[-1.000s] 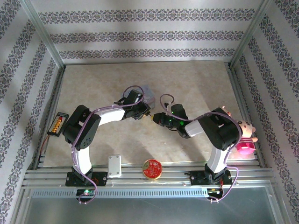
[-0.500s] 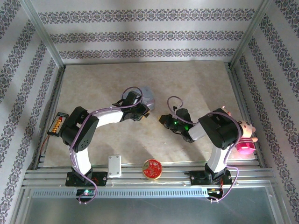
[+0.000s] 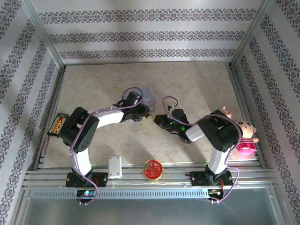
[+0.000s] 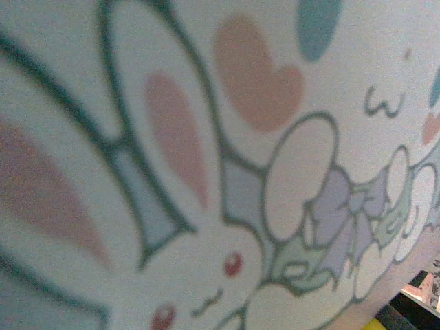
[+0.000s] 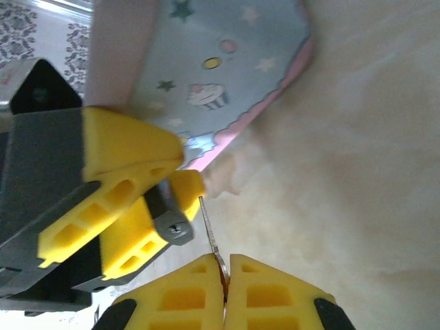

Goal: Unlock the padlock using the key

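The small dark grey padlock [image 5: 170, 221] sits pinched between the yellow fingers [image 5: 127, 148] of my left gripper [image 3: 147, 113], which is shut on it just above the table. My right gripper [image 5: 225, 265] is shut on the thin metal key [image 5: 214, 239]. The key's blade points at the padlock and its tip lies right beside the padlock's body. I cannot tell whether the tip is in the keyhole. The pale blue cartoon tin [image 5: 227, 69] lies directly behind the left gripper, with its rabbit print [image 4: 206, 206] close up in the left wrist view. In the top view the right gripper [image 3: 157, 119] meets the left one mid-table.
A white box [image 3: 115, 166] and a round red tin [image 3: 152, 169] rest on the front rail. A pink plush toy [image 3: 246, 136] sits at the right edge and a black holder with orange parts [image 3: 56, 124] at the left. Patterned walls enclose the table [image 3: 187, 84].
The right gripper drew back to the right with the key half a second ago and has now come back up against the left gripper. The left arm barely moved.
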